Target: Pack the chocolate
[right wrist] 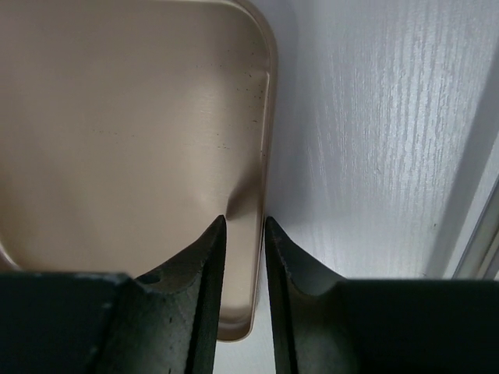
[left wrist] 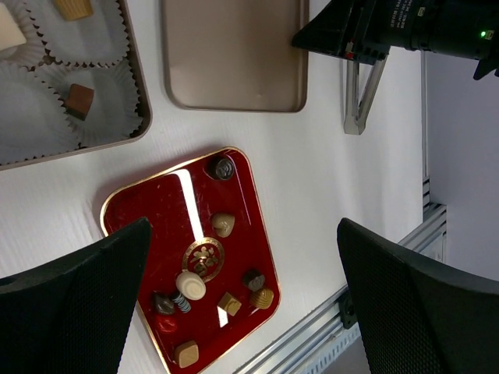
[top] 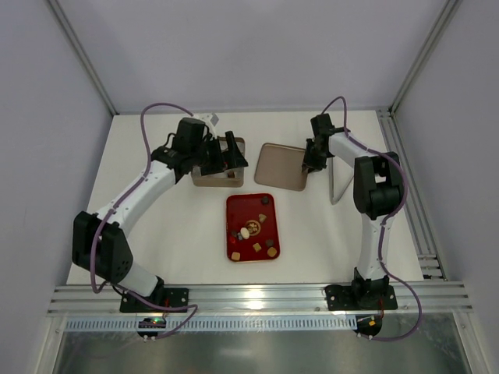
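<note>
The right gripper [right wrist: 244, 222], narrow, straddles the lid's [right wrist: 117, 117] right rim; whether it pinches cannot be told, so the thin lid may slip. The left gripper [top: 226, 153] gapes wide. The chocolate [left wrist: 191, 284] lies on the near tray [left wrist: 140, 210].

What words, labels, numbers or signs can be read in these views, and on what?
No text is legible.
White print on the right arm's black housing: too blurred to read.
Gold emblem in the middle of the red tray: a crest-like sign, no letters readable.
</note>
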Controlling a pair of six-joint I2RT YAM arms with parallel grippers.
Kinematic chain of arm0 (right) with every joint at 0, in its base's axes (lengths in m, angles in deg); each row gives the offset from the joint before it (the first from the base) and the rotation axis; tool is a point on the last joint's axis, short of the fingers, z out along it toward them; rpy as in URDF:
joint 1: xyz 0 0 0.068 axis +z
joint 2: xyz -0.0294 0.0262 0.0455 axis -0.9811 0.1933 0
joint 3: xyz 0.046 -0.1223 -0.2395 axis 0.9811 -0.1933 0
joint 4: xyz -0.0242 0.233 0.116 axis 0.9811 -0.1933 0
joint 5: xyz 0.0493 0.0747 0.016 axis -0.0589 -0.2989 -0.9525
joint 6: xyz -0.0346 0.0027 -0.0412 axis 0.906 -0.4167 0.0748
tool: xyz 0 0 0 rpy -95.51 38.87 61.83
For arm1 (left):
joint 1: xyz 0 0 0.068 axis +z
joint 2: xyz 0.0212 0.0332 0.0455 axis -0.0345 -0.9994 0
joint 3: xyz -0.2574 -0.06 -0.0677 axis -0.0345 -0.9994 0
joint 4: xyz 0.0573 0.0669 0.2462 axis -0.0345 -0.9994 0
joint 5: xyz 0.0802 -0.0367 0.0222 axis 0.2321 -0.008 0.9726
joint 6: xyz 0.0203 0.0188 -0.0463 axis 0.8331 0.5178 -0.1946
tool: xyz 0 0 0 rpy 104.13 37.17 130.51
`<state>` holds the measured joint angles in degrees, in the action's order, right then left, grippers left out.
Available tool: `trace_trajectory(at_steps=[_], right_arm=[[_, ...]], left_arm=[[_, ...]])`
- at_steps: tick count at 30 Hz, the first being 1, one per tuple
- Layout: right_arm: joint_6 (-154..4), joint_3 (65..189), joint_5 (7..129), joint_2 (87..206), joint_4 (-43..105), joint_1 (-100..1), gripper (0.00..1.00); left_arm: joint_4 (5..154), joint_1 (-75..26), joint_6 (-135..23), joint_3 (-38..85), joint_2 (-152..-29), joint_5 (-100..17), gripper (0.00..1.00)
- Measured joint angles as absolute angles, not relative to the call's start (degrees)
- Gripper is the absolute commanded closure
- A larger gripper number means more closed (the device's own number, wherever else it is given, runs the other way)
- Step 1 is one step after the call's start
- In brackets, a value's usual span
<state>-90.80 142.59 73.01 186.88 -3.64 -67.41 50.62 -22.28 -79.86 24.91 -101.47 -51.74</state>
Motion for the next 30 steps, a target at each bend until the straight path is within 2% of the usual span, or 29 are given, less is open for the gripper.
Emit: trace_trajectory(at_steps=[12,30], right_arm=[[-90.7,142.3,72.4,186.9,-3.5,-67.4,0.88],[-90.8,141.1,70.9,186.7,-1.1,-67.4,0.96]], left_arm=[[50.8,-24.4,-80.2,27.5,-104.2,-51.7,0.0],[50.8,-24.4,-79.8,28.0,-107.2,-51.6,0.0]])
